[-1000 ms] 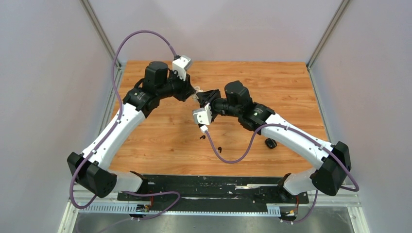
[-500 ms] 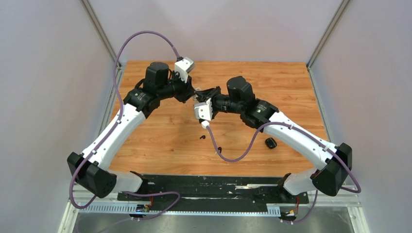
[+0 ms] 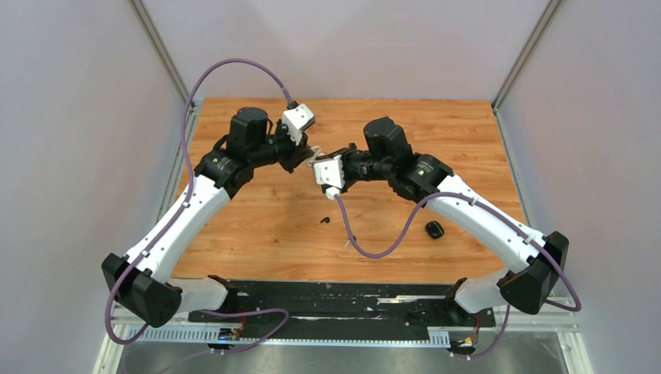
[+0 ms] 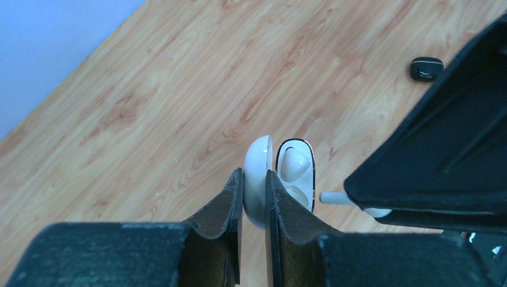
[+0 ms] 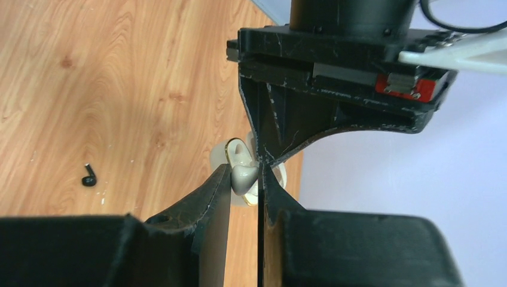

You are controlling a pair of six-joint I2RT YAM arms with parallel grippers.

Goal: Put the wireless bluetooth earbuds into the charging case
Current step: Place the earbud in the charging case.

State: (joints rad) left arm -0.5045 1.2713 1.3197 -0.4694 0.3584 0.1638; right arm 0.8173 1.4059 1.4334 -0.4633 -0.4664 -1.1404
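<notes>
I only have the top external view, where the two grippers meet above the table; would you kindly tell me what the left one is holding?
Observer: The left wrist view shows the left gripper clamped on what looks like the open lid of the white charging case.
Operator: Thank you. Is anything seated in the case?
Observer: Yes, one white earbud sits in the gold-rimmed half.
Operator: And what does the right gripper have?
Observer: The right wrist view shows the right gripper pinching a second white earbud right at the case.
</notes>
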